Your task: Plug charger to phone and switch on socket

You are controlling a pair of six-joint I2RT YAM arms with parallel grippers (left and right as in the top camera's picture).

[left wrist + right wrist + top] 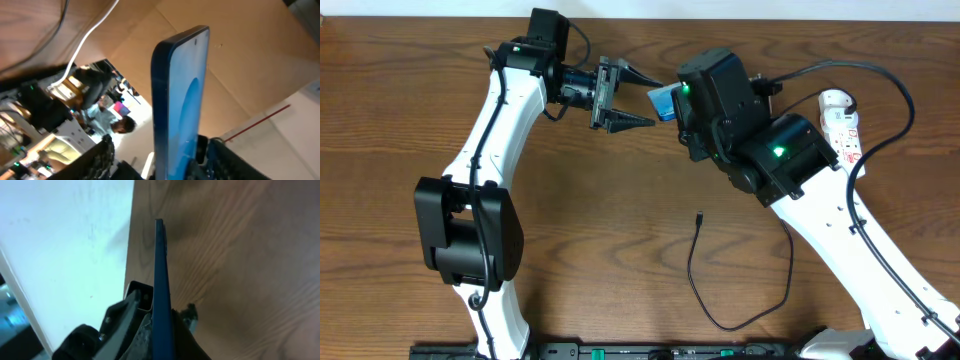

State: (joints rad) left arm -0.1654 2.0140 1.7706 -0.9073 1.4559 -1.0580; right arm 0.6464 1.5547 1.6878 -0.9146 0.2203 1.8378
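Observation:
The phone (663,101) is a slim blue-screened slab held on edge above the table's back middle, with my right gripper (162,315) shut on its lower end. It runs edge-on up the right wrist view, phone (160,265). My left gripper (652,102) reaches in from the left, open, with its two fingers on either side of the phone's free end. In the left wrist view the phone (182,100) stands between the fingers (100,157), with a gap on the left side. The charger's black cable (692,275) loops on the table, its plug tip (700,215) free. The socket (840,125) lies at the back right.
The right arm's bulky wrist (720,100) hides most of the phone from above. A black cable (860,72) arcs over the socket. A white cord (92,32) crosses the wood in the left wrist view. The table's back edge and a white wall (60,240) lie just behind the phone.

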